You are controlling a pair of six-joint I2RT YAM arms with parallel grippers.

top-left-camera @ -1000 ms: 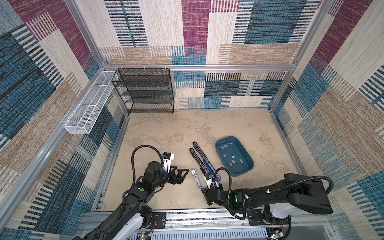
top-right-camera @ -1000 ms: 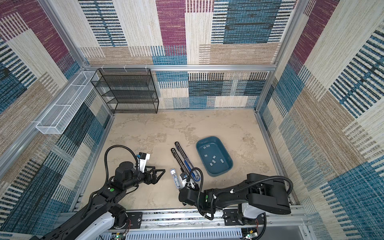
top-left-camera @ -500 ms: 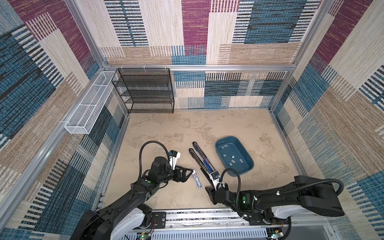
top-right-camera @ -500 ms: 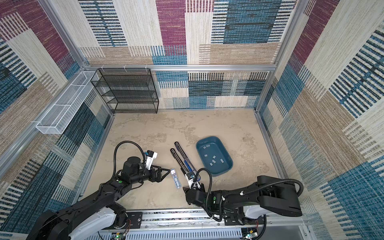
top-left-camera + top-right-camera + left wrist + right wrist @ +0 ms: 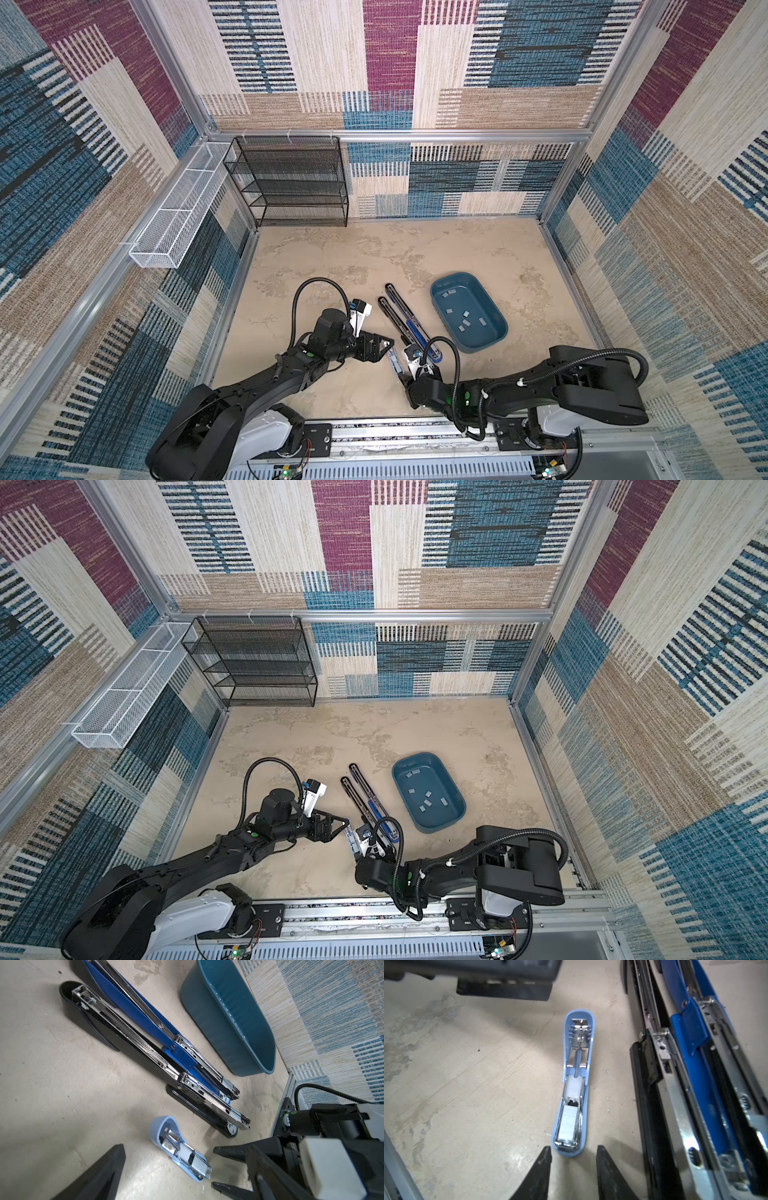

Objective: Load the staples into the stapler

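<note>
Evidently both arms have moved within the last second. The left hand (image 5: pixel 384 349), fingers spread wide and empty, has advanced across the beige tabletop (image 5: pixel 332 257). It now stands just beside the small light-blue plastic stapler (image 5: pixel 574 1084), which lies flat with its lid swung open and has hardly moved.

The right hand (image 5: pixel 573 1153) was up by the near ends of the two long-reach staplers, one black (image 5: pixel 99 1028) and one blue (image 5: pixel 135 1005). It is now nearly where it was a second ago. Its fingers are partly apart, gripping nothing, and flank the near end of the light-blue stapler. Whether they touch it I cannot tell.

In the right wrist view, a light-grey strip of staples (image 5: pixel 568 1124) already sits in the open channel, near that end. The other loose light-grey metal staple strips (image 5: pixel 465 322) lie in the teal plastic tray (image 5: pixel 453 274), well apart from both hands.

Judgement: loading proper appears done, and closing the lid remains. Both hands converging on the stapler fits that. A careless nudge could slide so light a stapler or unseat the strip.
</note>
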